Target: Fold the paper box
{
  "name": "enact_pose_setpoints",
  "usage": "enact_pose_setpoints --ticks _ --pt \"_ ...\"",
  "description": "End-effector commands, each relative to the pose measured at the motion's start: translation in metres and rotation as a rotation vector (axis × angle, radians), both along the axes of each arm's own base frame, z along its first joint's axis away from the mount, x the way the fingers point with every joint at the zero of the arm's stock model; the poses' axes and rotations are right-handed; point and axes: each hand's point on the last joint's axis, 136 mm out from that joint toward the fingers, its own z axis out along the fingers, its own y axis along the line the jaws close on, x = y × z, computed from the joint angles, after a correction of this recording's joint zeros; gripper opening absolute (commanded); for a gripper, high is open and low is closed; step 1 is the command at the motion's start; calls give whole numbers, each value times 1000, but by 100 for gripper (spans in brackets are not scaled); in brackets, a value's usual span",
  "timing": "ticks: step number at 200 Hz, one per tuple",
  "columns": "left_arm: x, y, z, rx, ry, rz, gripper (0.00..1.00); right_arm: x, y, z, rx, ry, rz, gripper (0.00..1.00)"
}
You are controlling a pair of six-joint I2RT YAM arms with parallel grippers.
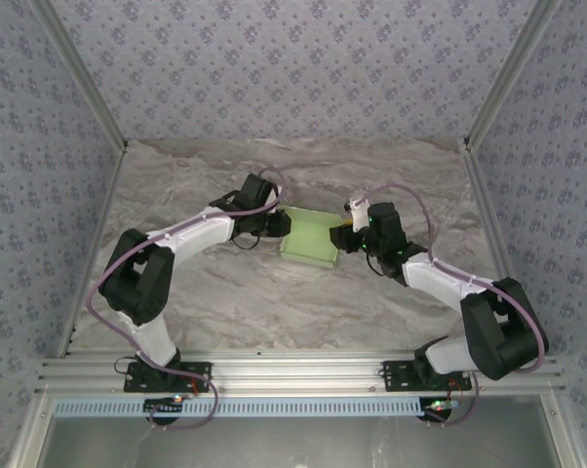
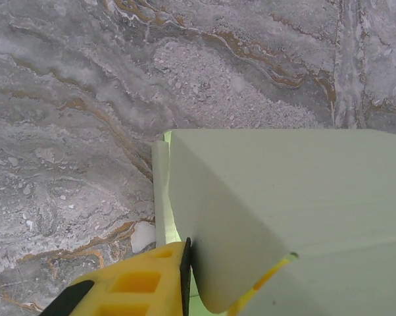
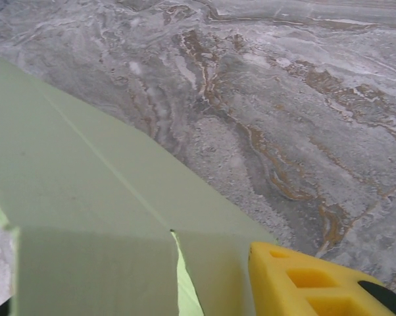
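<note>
On marbled tabletop (image 1: 274, 302), floral walls (image 1: 293, 68): paper box (image 1: 309, 237) between left gripper (image 1: 280, 226), right gripper (image 1: 340, 237); grips unclear.

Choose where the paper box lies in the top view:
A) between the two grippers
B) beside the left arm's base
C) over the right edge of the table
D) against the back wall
A: the paper box has the left gripper at one side and the right gripper at the opposite side.
</note>
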Motion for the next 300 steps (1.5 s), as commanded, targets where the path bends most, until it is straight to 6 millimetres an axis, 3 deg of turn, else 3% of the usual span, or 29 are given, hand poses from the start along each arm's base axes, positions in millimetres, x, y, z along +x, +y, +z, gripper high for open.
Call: enact_pose_setpoints --ticks 1,44,72,119,149,212,256,300 --pt "0 -1 9 -11 -14 18 21 -6 1 3 31 8 11 40" --pt "0 -4 11 -11 -17 26 20 -6 3 6 63 37 9 23" --pt "-2 -10 14 -42 -19 29 19 -6 8 3 114 65 -9 20" --pt "-7 -16 16 -89 -11 40 19 0 8 -3 137 78 -58 21" --pt "-10 -11 13 -68 -11 51 18 7 6 -2 150 89 -111 28" --pt "-15 -9 9 -71 -7 58 19 11 23 -8 181 131 -145 22" --pt "-18 -5 1 -54 1 58 19 12 23 -14 196 149 -187 20" --pt "-20 -1 -5 -34 4 62 19 17 29 -5 256 163 -209 21"
